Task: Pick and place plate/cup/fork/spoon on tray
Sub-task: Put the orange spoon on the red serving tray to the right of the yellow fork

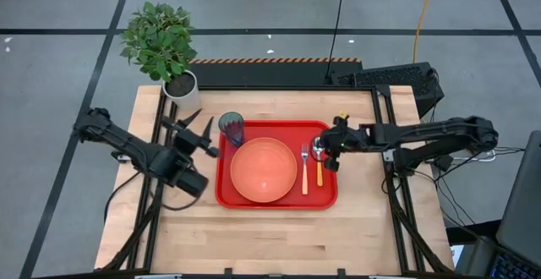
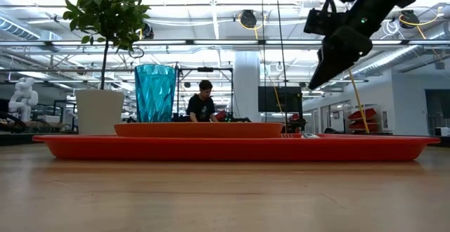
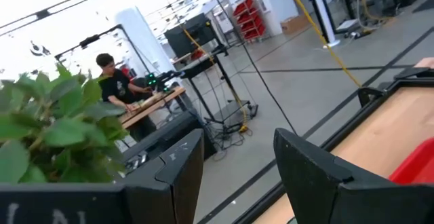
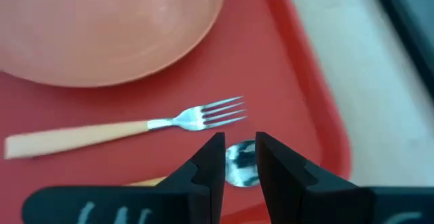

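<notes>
The red tray (image 1: 228, 196) lies in the middle of the table. On it rest the salmon-orange plate (image 1: 263, 169), the teal cup (image 1: 232, 128) standing at its far left corner, and the fork (image 1: 304, 167) and spoon (image 1: 319, 165) side by side to the right of the plate. My right gripper (image 1: 325, 150) hangs above the spoon's bowl (image 4: 239, 164), its fingers a narrow gap apart and empty. The low view shows my right gripper (image 2: 325, 77) well above the tray. My left gripper (image 1: 199, 131) is open and empty just left of the cup.
A potted plant in a white pot (image 1: 180, 86) stands at the table's far left corner, close behind my left gripper. Bare wood lies in front of the tray and to its right. A person (image 2: 202, 102) works in the room beyond the table.
</notes>
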{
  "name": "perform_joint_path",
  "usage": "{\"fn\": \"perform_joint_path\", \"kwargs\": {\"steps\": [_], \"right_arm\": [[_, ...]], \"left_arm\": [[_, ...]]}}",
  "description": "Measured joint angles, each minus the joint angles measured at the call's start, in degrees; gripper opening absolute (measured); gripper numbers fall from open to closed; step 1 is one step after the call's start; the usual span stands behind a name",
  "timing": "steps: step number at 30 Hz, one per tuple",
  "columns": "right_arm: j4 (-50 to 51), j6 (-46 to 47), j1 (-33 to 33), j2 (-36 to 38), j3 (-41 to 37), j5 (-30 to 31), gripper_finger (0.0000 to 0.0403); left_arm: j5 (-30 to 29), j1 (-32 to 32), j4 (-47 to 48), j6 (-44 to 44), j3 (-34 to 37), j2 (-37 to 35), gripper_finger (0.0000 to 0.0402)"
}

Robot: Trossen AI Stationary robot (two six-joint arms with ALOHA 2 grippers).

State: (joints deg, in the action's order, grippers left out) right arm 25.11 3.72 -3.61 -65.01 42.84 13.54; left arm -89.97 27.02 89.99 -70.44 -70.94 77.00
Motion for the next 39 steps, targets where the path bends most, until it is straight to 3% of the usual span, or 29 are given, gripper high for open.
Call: {"fn": "perform_joint_path", "kwargs": {"steps": [5,13,19,25,33,36,39], "right_arm": [[2.15,-2.12,-3.56,-3.39,1.7,-6.64,0.0073],[8.74,-4.68,-5.24,-14.05,8.96,-10.64,0.0073],[21.31,19.17,-5.79,-20.12,17.61,-9.31,0.0073],[24.1,31.58,-3.89,-20.83,19.41,-14.06,0.0073],[7.42,49.18,-0.12,-20.84,13.12,-30.13,0.0073],[-0.31,51.34,0.36,-20.85,10.39,-31.58,0.0073],[2.22,64.16,-0.13,-20.83,9.7,-29.33,0.0073]], "left_arm": [[0.02,3.69,-0.08,-1.57,6.27,-5.66,0.0163],[-0.04,10.44,-0.71,-2.41,9.55,-8.97,0.0072],[-0.07,13.38,-0.8,-1.84,9.54,-8.67,0.0021],[-0.05,14.69,-1.42,-2.29,9.53,-8.66,0.0006],[-0.07,14.73,-0.04,-1.88,10.78,-8.74,0.002],[-0.05,14.67,-0.03,-0.54,11.39,-8.95,0.0011],[-0.07,14.66,0.03,-0.19,11.39,-9.71,0.0004]]}}
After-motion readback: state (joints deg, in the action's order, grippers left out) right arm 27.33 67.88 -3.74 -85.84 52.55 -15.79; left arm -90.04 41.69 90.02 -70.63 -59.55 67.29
